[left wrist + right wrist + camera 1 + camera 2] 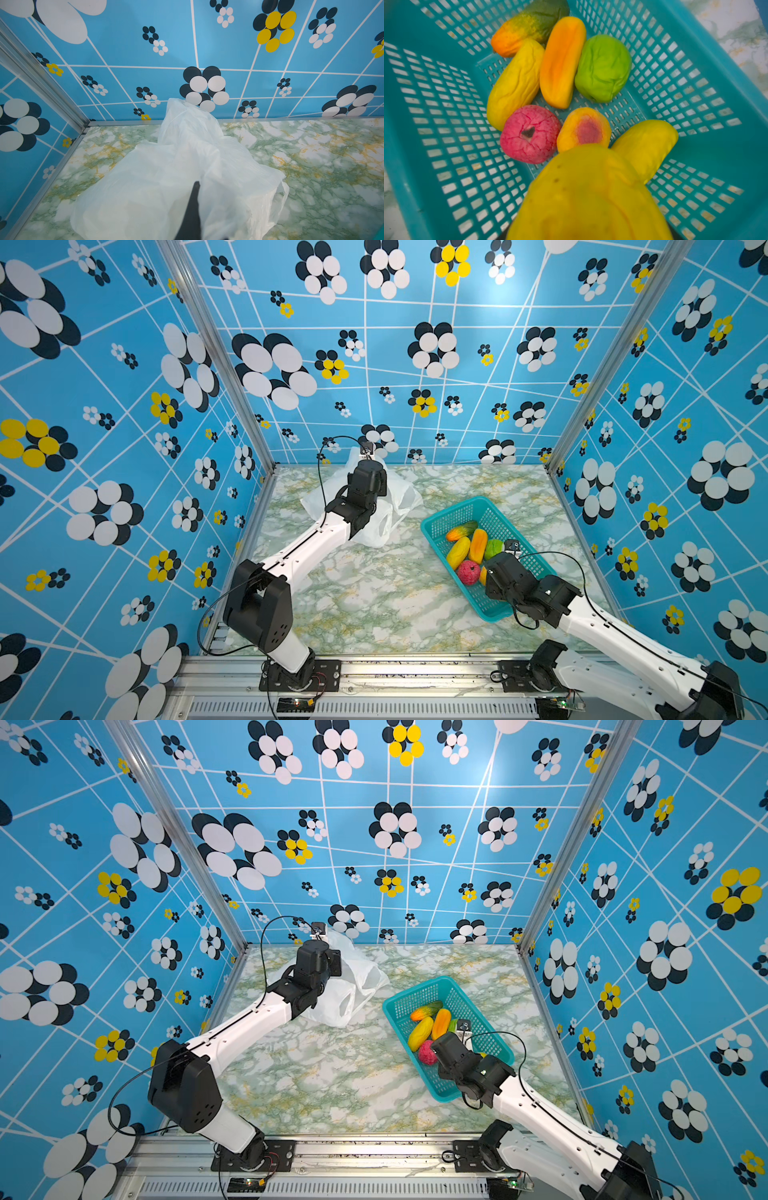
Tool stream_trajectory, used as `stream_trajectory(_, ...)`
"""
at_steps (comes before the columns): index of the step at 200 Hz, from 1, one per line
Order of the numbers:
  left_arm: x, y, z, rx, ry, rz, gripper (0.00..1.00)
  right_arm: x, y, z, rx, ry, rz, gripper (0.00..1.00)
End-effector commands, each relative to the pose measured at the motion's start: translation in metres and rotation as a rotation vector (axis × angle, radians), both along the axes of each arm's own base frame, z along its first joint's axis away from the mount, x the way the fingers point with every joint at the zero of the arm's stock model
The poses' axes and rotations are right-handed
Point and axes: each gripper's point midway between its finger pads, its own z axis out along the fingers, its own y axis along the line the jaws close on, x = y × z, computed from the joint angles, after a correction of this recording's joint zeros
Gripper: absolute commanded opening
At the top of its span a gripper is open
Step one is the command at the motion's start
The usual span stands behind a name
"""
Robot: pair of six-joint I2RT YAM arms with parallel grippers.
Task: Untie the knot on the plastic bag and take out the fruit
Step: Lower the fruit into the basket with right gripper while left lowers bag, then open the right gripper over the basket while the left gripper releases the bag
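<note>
Robot's left fingers (193, 207) pinched shut on the limp white plastic bag (401, 499) at the far left of the counter (374, 597), right fingers hidden behind the yellow fruit (591, 197) they hold over the teal mesh basket (461, 516), seven more fruit (560, 62) lying inside.

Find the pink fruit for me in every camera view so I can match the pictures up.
Top view: pink fruit inside the teal basket, near its left wall.
Top view: pink fruit in the same spot, partly behind the right arm.
Left wrist: not in it; only the plastic bag shows.
Right wrist: pink fruit left of centre, on the basket floor.
Shared landmark: the long yellow fruit touching it.
</note>
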Motion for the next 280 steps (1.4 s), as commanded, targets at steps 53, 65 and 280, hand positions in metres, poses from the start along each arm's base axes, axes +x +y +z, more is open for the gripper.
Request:
stream_trajectory(53,-0.014,0.004,0.010,-0.072,-0.011,-0.020,0.00,-0.019,0.011,-0.022,0.038,0.150,0.046,0.38)
stream_trajectory(65,-0.015,0.003,0.012,-0.082,-0.012,-0.029,0.00,-0.018,0.014,-0.020,0.056,0.141,0.053,0.46)
stream_trajectory(280,-0.066,0.015,0.084,-0.184,-0.087,-0.115,0.99,0.039,0.028,0.164,0.162,-0.401,0.129,0.92)
